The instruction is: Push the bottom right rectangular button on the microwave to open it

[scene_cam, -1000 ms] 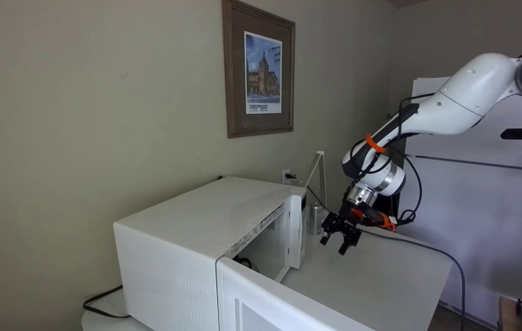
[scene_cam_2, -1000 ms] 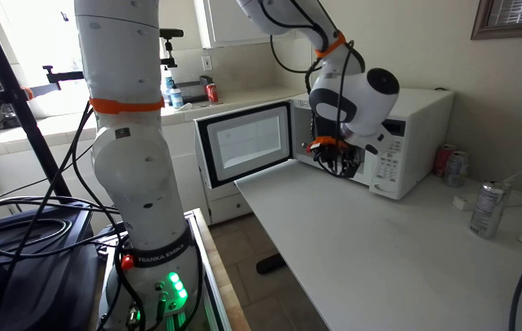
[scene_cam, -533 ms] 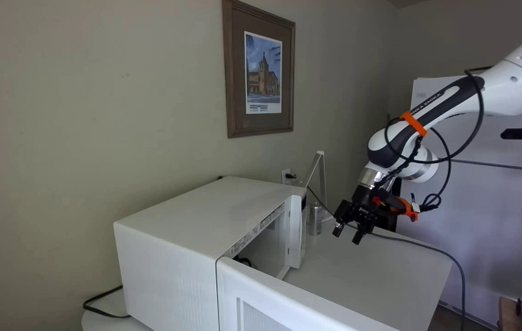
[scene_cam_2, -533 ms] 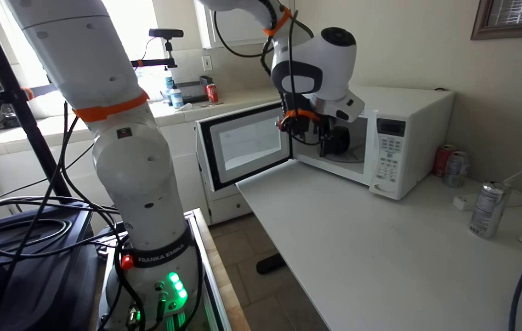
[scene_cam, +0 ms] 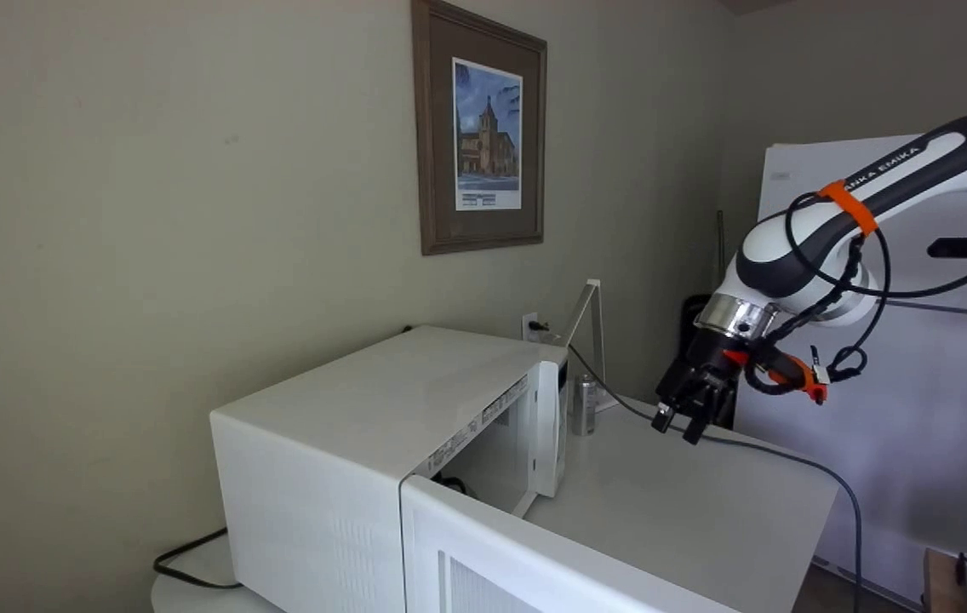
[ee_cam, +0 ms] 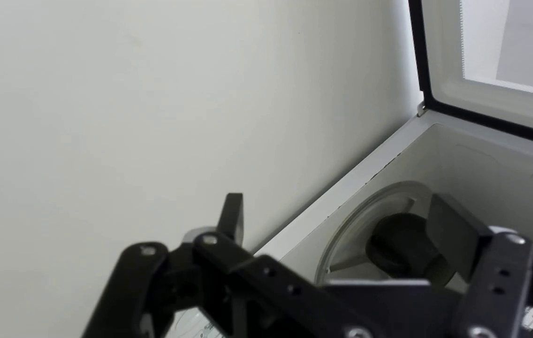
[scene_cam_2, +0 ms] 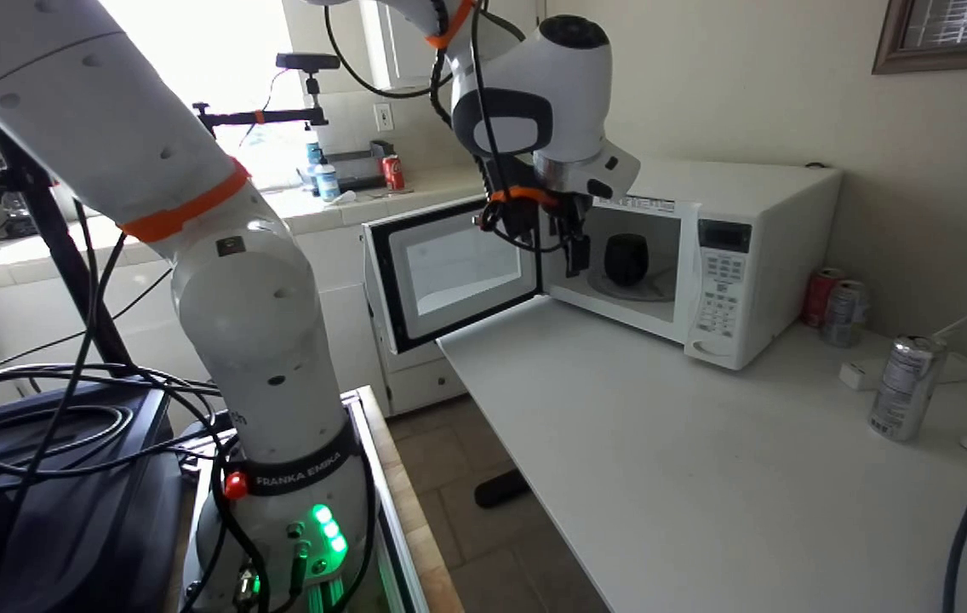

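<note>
The microwave point(scene_cam_2: 687, 255) stands on the bench point(scene_cam_2: 705, 477), right of centre in an exterior view, its door point(scene_cam_2: 449, 272) wide open: the task looks complete. The gripper point(ee_cam: 344, 221), jaws parted and holding nothing, hangs apart from the control panel point(scene_cam_2: 718, 289), with no push apparently left.

In exterior views we read FRANKA EMIKA on the base band point(scene_cam_2: 300, 466), lower left, and ANKA EMIKA on the forearm point(scene_cam: 901, 170), upper right. Microwave keypad point(scene_cam_2: 719, 298) print is too small.
</note>
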Motion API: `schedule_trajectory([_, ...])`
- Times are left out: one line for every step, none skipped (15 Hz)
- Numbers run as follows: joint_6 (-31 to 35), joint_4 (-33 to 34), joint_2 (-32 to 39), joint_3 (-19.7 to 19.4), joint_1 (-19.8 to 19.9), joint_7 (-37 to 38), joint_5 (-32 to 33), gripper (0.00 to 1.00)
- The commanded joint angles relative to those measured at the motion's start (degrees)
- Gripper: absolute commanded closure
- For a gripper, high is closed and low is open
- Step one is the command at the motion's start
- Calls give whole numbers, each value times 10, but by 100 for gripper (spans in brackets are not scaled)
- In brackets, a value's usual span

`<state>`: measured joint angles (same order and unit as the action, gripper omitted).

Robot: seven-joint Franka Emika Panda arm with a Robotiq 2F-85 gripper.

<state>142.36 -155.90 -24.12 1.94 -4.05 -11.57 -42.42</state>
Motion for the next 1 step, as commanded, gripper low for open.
schedule_trajectory([2, -2, -2, -12, -12, 5, 8, 0])
